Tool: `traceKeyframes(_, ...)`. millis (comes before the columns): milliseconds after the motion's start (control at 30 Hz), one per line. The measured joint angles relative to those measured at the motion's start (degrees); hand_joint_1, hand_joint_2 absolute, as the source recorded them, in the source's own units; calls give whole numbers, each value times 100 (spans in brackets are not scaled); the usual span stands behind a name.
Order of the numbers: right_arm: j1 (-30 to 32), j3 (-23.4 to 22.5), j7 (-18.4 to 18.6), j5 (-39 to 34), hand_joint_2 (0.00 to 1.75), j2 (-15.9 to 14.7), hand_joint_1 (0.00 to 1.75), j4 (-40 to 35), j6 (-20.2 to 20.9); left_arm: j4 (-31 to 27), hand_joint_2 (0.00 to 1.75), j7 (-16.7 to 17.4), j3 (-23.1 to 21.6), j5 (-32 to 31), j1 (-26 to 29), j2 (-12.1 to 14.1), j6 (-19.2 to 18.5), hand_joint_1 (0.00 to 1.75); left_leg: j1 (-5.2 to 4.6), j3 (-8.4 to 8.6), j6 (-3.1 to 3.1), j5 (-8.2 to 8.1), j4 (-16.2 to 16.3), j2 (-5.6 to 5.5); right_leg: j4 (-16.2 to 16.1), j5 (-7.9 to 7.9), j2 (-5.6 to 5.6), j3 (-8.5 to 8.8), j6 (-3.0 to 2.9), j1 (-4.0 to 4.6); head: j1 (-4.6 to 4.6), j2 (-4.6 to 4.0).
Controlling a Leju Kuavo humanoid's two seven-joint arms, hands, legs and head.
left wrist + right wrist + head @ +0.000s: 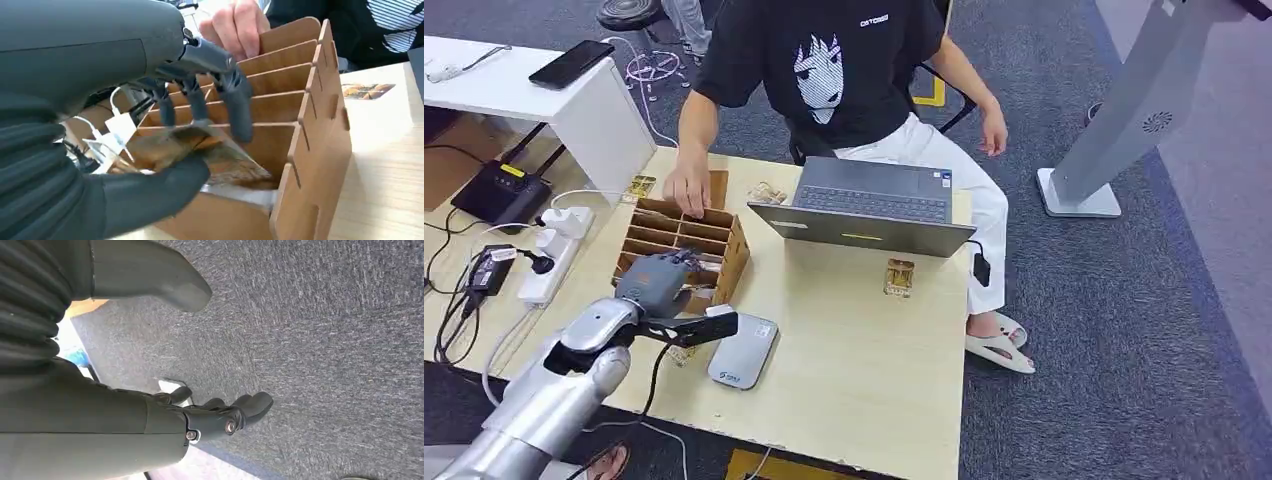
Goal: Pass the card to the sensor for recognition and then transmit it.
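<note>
1. At the near end of the wooden slotted rack (686,245), the left robot hand (656,280) is seen reaching into the closest slot; in the left wrist view a card (220,161) is pinched between the thumb and the dark fingers (235,102), tilted and partly inside that slot.
2. In the right wrist view, the right robot hand (220,415) is seen hanging over grey carpet (325,340), its fingers loosely apart and nothing held.
3. At 4 o'clock from the left robot hand, just beside it, a flat grey sensor (744,352) lies on the counter (864,350).
4. At the rack's far end, at 12 o'clock, a person's hand (688,188) rests on the dividers.
5. At 2 o'clock an open laptop (869,205) is placed, and a small card is seen near it.
</note>
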Motion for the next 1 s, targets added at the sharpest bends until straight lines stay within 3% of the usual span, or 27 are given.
traceKeyframes(833, 1, 0, 9, 7, 175, 6, 0, 4, 0, 9, 175, 46, -155, -46, -67, 74, 11, 175, 0, 12, -1, 1, -2, 1, 1, 0, 1, 8, -1, 1, 0, 0)
traceKeyframes(1000, 1, -2, -9, 11, 175, 17, 0, 4, 0, 9, 175, 107, -155, -55, -69, 63, 156, 175, 1, 12, -1, 1, -2, 1, 1, 0, 1, 7, -1, 1, 0, -2)
